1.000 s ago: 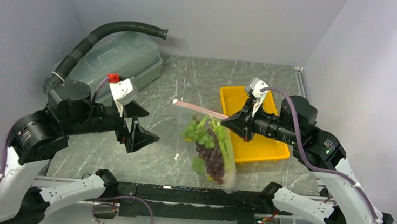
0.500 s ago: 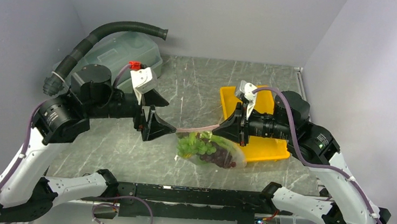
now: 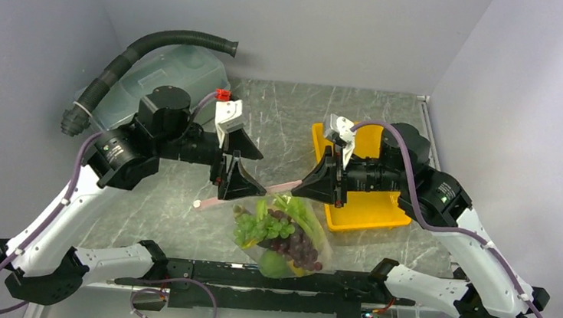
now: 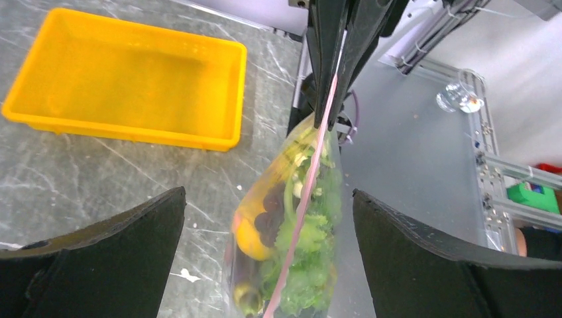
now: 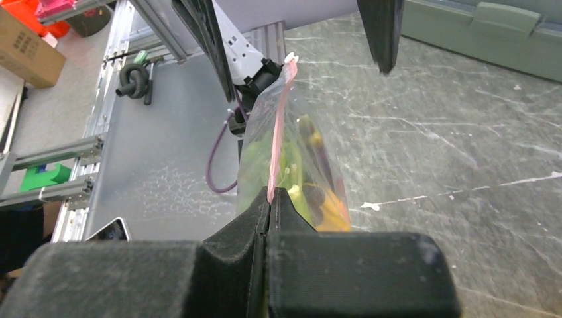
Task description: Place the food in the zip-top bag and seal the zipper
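Top view: the left gripper (image 3: 262, 174) has moved in toward the yellow tray (image 3: 358, 216) and now straddles the zipper (image 3: 282, 187). The zip-top bag (image 3: 311, 223), holding the food (image 3: 287, 240), has swung down off the tray's near-left corner.

Left wrist: the jaws are spread wide with the strip unpinched between them, so sealing looks next.

Right wrist: the right gripper (image 5: 270, 197) is clamped on the zipper. The tub (image 5: 490, 33) sits well apart from the tray, and nothing seems to obstruct.

I can read no text, brand, label or number in any view. The brown cardboard box (image 5: 25, 48) at the upper left edge of the right wrist view has a small dark printed patch, too small and blurred to make out.
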You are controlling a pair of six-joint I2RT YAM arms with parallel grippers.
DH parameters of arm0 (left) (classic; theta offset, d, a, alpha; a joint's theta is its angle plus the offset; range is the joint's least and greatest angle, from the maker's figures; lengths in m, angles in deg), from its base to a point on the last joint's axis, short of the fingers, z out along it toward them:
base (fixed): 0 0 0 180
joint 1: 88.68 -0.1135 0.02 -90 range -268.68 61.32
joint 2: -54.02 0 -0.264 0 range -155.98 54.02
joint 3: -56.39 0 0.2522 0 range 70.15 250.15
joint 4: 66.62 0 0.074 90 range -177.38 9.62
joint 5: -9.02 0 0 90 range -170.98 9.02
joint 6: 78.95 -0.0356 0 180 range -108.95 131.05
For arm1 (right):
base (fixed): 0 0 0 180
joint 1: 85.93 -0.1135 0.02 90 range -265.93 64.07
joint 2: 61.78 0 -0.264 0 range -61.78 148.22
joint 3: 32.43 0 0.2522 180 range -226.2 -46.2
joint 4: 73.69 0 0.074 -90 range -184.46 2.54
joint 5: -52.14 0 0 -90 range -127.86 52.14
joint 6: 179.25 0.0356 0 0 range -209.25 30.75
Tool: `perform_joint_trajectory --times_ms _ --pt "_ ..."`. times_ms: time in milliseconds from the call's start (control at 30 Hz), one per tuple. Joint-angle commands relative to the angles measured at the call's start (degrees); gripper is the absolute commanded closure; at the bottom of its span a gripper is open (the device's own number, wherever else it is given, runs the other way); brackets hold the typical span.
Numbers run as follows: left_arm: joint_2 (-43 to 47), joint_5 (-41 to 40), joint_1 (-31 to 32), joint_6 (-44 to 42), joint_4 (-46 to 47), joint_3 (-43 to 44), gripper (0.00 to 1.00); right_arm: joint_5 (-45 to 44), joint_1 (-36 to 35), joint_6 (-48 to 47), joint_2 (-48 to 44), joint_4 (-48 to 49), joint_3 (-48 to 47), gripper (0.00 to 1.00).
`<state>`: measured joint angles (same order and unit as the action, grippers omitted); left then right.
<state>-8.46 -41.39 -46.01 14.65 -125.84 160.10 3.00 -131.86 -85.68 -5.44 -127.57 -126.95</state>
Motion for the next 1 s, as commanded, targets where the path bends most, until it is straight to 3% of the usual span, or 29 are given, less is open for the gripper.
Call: perform_joint_trajectory --times_ms 0,267,633,733,833,967 --pt "0.7 7.6 -0.1 -2.1 4.8 -2.9 0.0 4.7 0.0 1.6 0.0 11.5 -3.4 1.0" --pt "1.4 13.7 -0.1 -2.9 4.9 -9.0 0.0 5.7 0.0 3.5 1.9 13.5 -5.1 1.0" --pt "2.4 10.5 -0.1 -5.4 2.7 -12.5 0.04 3.9 -0.1 4.4 3.7 13.5 -7.4 1.0" --pt "2.0 9.3 -0.1 -5.7 2.2 -12.7 0.13 3.3 -0.1 4.7 3.5 13.7 -7.5 1.0" --pt "1.4 8.1 -0.1 -5.9 1.8 -12.5 0.29 2.8 0.0 4.8 3.2 13.8 -7.5 1.0" --pt "0.5 6.3 -0.1 -6.0 1.1 -12.1 0.61 2.5 0.0 4.9 3.0 13.8 -7.5 1.0"
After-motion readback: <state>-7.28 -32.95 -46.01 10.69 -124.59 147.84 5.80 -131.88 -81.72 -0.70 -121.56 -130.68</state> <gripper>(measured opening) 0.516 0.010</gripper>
